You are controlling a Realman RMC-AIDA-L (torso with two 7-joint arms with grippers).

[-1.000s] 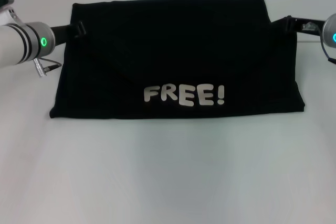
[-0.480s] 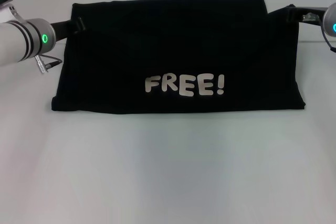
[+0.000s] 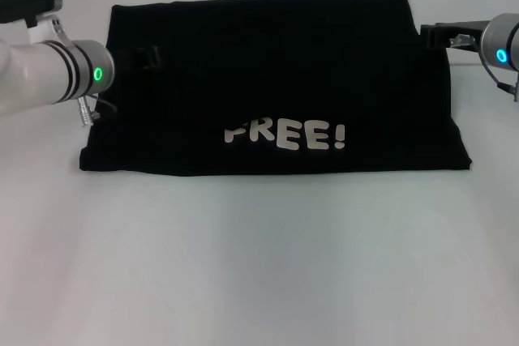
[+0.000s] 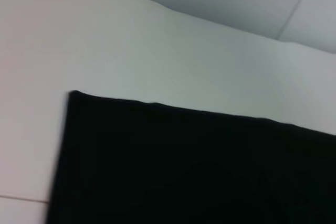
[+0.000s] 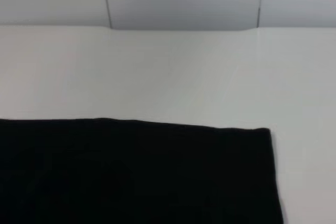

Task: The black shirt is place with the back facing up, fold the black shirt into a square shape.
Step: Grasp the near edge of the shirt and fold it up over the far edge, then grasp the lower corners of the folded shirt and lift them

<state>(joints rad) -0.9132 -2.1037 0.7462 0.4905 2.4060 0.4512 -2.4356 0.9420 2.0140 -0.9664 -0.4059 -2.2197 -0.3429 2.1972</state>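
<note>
A black shirt (image 3: 276, 95) lies folded into a wide rectangle on a white counter (image 3: 259, 265), its silver "FREE!" lettering (image 3: 285, 134) facing up. The left gripper (image 3: 146, 58) is over its left edge, the right gripper (image 3: 442, 36) at its right edge; both grippers' jaws are nearly closed. It likely still needs folding sideways into a square. No containers are visible.

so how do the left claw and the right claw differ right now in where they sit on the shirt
The left claw is over the black shirt, reaching inward from its left edge; the right claw sits just at the shirt's right edge, partly over bare table. The left claw sits slightly nearer the robot than the right claw. Both are near the shirt's far corners, above the FREE! print.
</note>
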